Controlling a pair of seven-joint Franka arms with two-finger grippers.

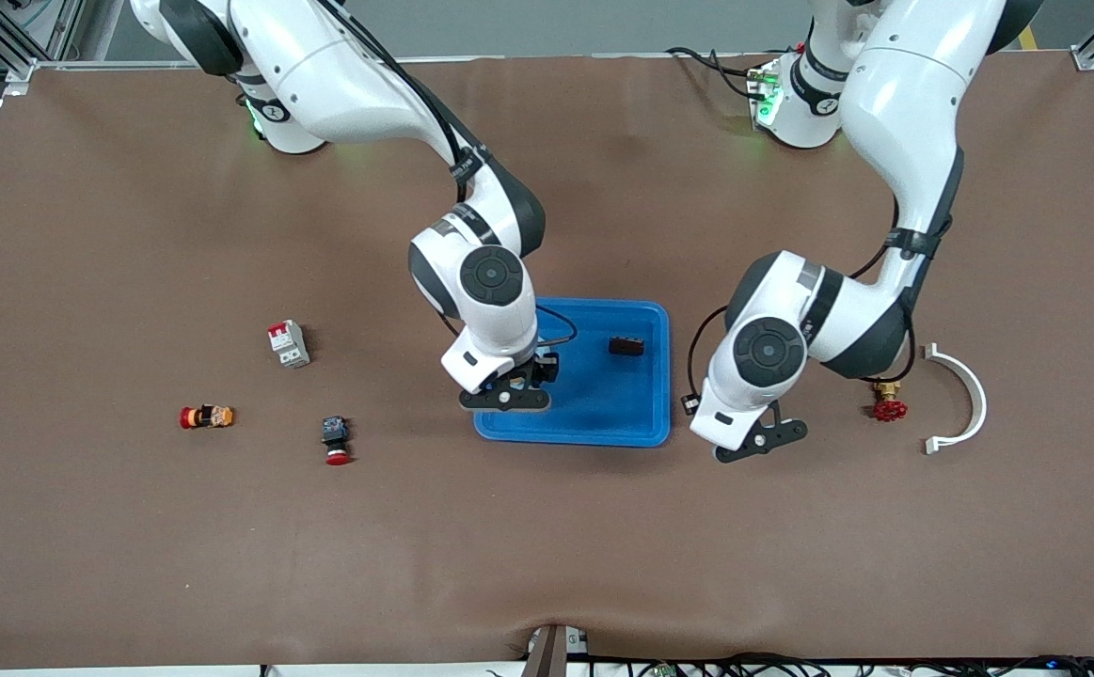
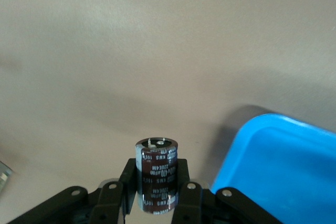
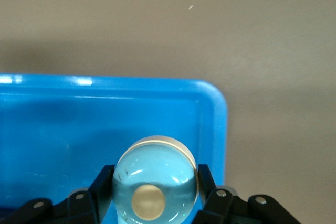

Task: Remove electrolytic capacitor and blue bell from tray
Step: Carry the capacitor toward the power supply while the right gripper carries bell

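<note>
Both loads held at the blue tray (image 1: 645, 428), bare mat all round it.
Right gripper (image 1: 506, 397), clamping the bell (image 3: 155, 185), hangs over the tray's corner; left gripper (image 1: 761, 438), pinching the capacitor (image 2: 156, 181), hovers beside the tray.

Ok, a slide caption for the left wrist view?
Left tool shut on the capacitor above brown table, beside the blue tray.
</note>
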